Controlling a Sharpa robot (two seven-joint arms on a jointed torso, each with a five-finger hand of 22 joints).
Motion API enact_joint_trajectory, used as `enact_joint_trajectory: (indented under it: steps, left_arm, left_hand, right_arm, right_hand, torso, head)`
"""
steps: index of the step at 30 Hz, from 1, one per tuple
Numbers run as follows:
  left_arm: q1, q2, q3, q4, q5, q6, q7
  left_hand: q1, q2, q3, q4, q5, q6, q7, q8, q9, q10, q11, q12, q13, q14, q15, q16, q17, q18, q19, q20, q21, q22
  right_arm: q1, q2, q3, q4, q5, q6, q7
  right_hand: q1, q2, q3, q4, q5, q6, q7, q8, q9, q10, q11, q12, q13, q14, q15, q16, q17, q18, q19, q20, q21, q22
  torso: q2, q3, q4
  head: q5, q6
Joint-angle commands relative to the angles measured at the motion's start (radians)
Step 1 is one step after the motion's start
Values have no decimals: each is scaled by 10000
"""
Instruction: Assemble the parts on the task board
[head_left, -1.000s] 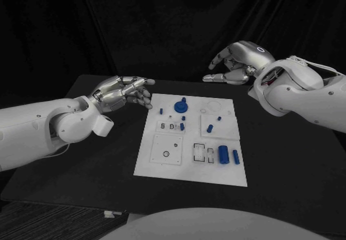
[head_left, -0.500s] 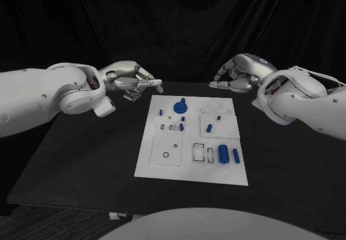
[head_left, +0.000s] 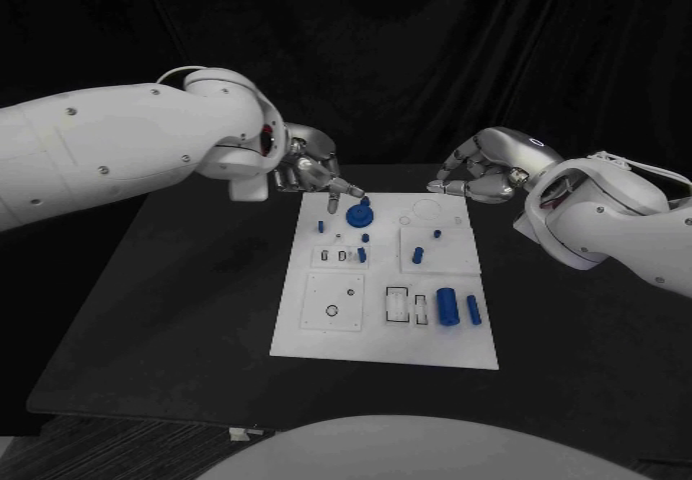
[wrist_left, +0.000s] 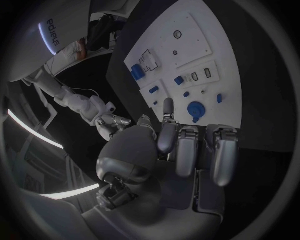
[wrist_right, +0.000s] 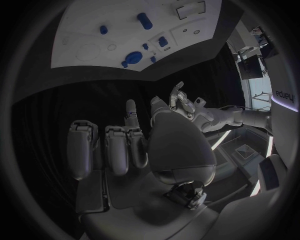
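While one white task board (head_left: 387, 290) is lying in the middle of the black table (head_left: 173, 300), we are counting about eight small blue parts on it, the largest a round knob (head_left: 361, 213) near its far edge. We are holding our left hand (head_left: 306, 168) just beside that far corner, fingers curled in and one fingertip (head_left: 351, 190) pointing out above the knob, apart from it. Our right hand (head_left: 483, 172) is hanging beyond the far right corner, fingers curled, gripping nothing.

Parts you cannot read clearly

On the task board (head_left: 387, 345) the small parts (head_left: 365, 237) are too tiny to make out their fine detail.
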Motion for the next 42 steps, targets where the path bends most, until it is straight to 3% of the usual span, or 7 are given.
enact_joint_trajectory:
  steps: [1, 3, 8, 17, 21, 25, 42]
  left_arm:
    - [35, 514, 12, -354, -474, 1208, -1571]
    - [26, 966, 12, -702, -342, 1442, -1922]
    - [-143, 1838, 11, -1513, 219, 1781, -2851]
    - [-471, 2814, 11, -2314, 515, 1717, -3693]
    - [-624, 2901, 11, -2432, 539, 1767, -3930]
    - [-749, 2891, 11, -2512, 548, 1769, -3974]
    - [-1027, 2713, 11, -2521, 554, 1702, -3904]
  left_hand:
    - [-52, -105, -129, -44, 564, 197, -146, 38, 351, 2203, -415, 1605, 3686, 1035, -221, 134, 2661, -322, 883, -165, 161, 2568]
    - [-47, -159, 8, -34, 866, 363, -217, -13, 521, 2203, -472, 1605, 3686, 1035, -280, 134, 2661, -342, 956, -225, 185, 2642]
    - [-43, -212, 227, -55, 854, 493, -265, -200, 656, 2203, -546, 1605, 3686, 1035, -362, 134, 2661, -351, 989, -300, 197, 2676]
    - [-46, -429, 658, -187, 631, 600, -202, -1084, 529, 2203, -540, 1605, 3686, 1035, -392, 134, 2661, -344, 968, -356, 184, 2649]
    - [-157, -580, 1005, -238, 668, 784, -99, -1990, 101, 2203, -445, 1605, 3686, 1035, -324, 134, 2661, -341, 961, -294, 178, 2639]
    - [-215, -649, 1198, -275, 649, 1016, -97, -2331, -82, 2203, -443, 1605, 3686, 1035, -321, 134, 2661, -326, 917, -281, 154, 2588]
    - [-335, -802, 1557, -370, 631, 1657, -237, -2577, -121, 2203, -557, 1605, 3686, 1035, -413, 134, 2661, -262, 731, -351, 46, 2367]
  right_arm:
    - [-26, -56, 9, 50, 75, 163, -281]
    - [-29, -88, 10, 71, 76, 197, -298]
    - [-32, -135, 10, 111, 78, 282, -345]
    - [-34, -138, 10, 101, 78, 382, -444]
    - [-34, -136, 10, 114, 78, 364, -459]
    - [-34, -146, 10, 118, 78, 325, -459]
    - [-32, -171, 11, 159, 78, 309, -493]
  right_hand:
    - [182, 70, 151, -53, 268, 43, 94, 150, 137, 1075, 75, 166, 2760, 1067, 36, 200, 2766, -158, 640, 79, 84, 2363]
    - [194, 71, 147, -53, 286, 46, 97, 153, 140, 1075, 81, 166, 2760, 1067, 41, 200, 2766, -156, 636, 82, 77, 2360]
    - [206, 70, 144, -54, 301, 46, 101, 154, 142, 1075, 85, 166, 2760, 1067, 45, 200, 2766, -154, 632, 85, 69, 2357]
    - [217, 68, 135, -51, 326, 37, 108, 151, 144, 1075, 93, 166, 2760, 1067, 51, 200, 2766, -142, 610, 90, 26, 2342]
    - [217, 68, 135, -51, 326, 37, 108, 151, 144, 1075, 93, 166, 2760, 1067, 51, 200, 2766, -142, 610, 90, 26, 2342]
    - [219, 66, 132, -50, 332, 35, 111, 151, 144, 1075, 95, 166, 2760, 1067, 53, 200, 2766, -140, 606, 92, 18, 2339]
    - [210, 68, 118, -35, 343, 36, 117, 153, 147, 1075, 102, 166, 2760, 1067, 58, 200, 2766, -145, 614, 96, 34, 2345]
  torso:
    - [-31, 206, -192]
    - [-25, 242, -260]
    - [-29, 296, -416]
    - [-7, 240, -423]
    - [-7, 240, -403]
    - [-8, 256, -402]
    - [82, 219, -442]
  head:
    - [108, 1]
    - [203, 1]
    - [412, 1]
    - [383, 1]
    - [365, 1]
    - [362, 1]
    - [354, 1]
